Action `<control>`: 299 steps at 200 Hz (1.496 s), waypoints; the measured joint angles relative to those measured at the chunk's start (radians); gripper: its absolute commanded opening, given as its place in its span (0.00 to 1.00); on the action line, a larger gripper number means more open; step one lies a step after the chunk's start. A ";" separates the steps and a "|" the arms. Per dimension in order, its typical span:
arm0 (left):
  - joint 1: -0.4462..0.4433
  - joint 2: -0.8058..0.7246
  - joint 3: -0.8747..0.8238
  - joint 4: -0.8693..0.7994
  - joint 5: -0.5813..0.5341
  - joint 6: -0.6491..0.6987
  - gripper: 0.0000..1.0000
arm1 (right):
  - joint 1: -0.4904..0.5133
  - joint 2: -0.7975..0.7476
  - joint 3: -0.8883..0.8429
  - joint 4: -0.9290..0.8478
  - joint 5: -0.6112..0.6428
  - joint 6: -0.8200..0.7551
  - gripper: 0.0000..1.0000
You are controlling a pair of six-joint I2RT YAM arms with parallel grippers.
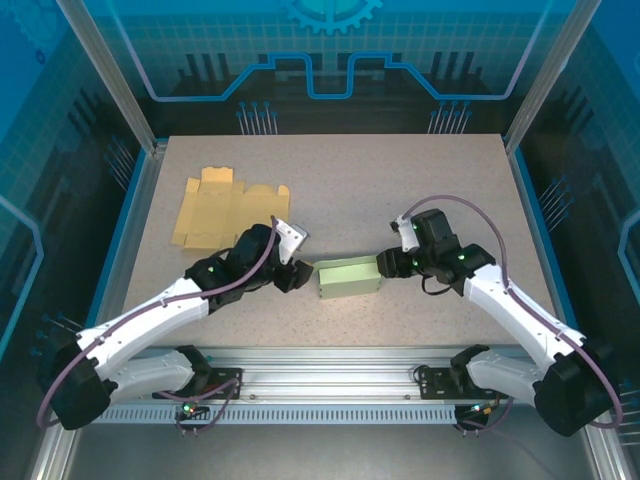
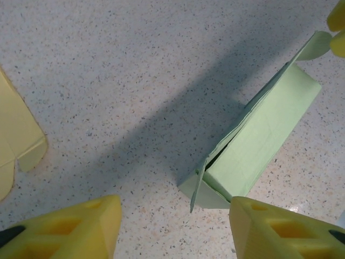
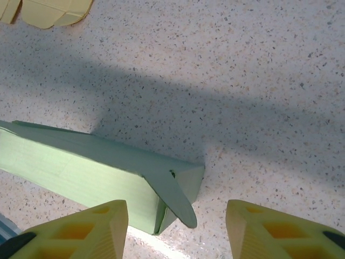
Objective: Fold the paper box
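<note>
While left fingers (image 2: pixel 70 232), right fingers (image 3: pixel 81 229) gape at green box (image 1: pixel 348 279), yellow blank (image 1: pixel 215 210) lies apart.

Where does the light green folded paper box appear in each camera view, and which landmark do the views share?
Top external: the light green folded paper box, just below the picture's middle.
Left wrist: right half, slanting to the upper right.
Right wrist: lower left, reaching bottom centre.
Shared landmark: the flat yellow cardboard blank: upper left, left edge, top left corner respectively.
</note>
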 measured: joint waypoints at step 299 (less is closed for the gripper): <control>0.001 0.189 0.039 0.082 0.087 -0.204 0.10 | 0.112 0.031 0.028 0.010 0.076 0.167 0.18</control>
